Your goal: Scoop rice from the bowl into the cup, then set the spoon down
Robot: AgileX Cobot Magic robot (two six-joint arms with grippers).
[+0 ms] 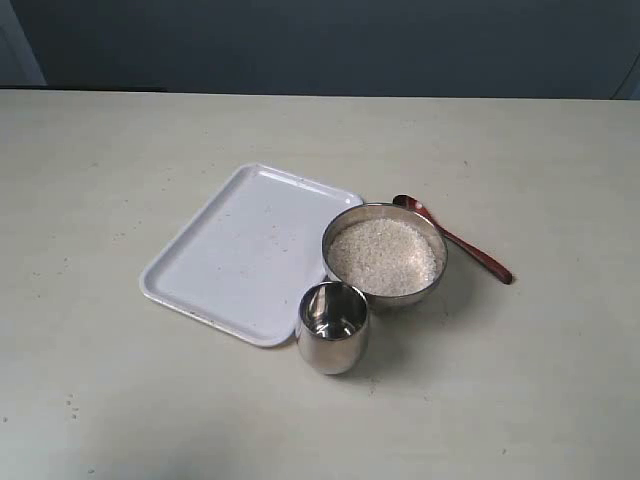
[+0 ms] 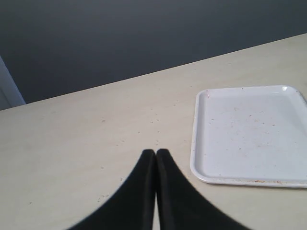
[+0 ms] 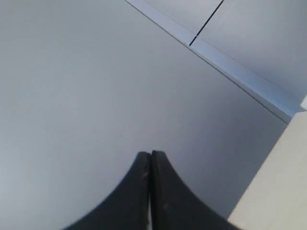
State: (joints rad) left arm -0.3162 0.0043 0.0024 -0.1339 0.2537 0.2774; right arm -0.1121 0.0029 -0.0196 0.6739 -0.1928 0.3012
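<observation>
A shiny steel bowl (image 1: 437, 262) stands mid-table, filled with a heap of white rice (image 1: 383, 256). In front of it stands the small steel cup (image 1: 333, 327); it looks empty. The reddish-brown spoon (image 1: 455, 240) lies on the table behind and right of the bowl, handle pointing right. Neither arm shows in the exterior view. My left gripper (image 2: 156, 152) is shut with nothing in it, above bare table beside the tray. My right gripper (image 3: 151, 154) is shut and empty, facing a grey wall, with only a corner of the table in sight.
A white rectangular tray (image 1: 245, 250) (image 2: 249, 134) lies left of the bowl and cup, touching or nearly touching both. The beige table (image 1: 120, 380) stretches wide around them. A dark wall runs behind the table's far edge.
</observation>
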